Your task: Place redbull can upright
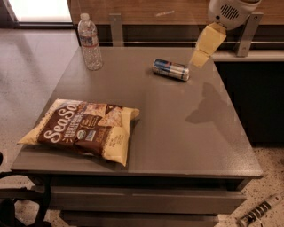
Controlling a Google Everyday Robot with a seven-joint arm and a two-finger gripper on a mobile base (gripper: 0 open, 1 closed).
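While the can [171, 69] lies on its side at the far right of the table [177, 133], you have the gripper [199, 58] just past its right end, a little farther back and seemingly above it. In the camera view the can's long axis runs left to right, its right end angled slightly nearer, so it lies to the gripper's left. The arm [228, 11] comes down from the far right, slanting leftward towards the can. Whether the gripper is released or clenched, you cannot tell.
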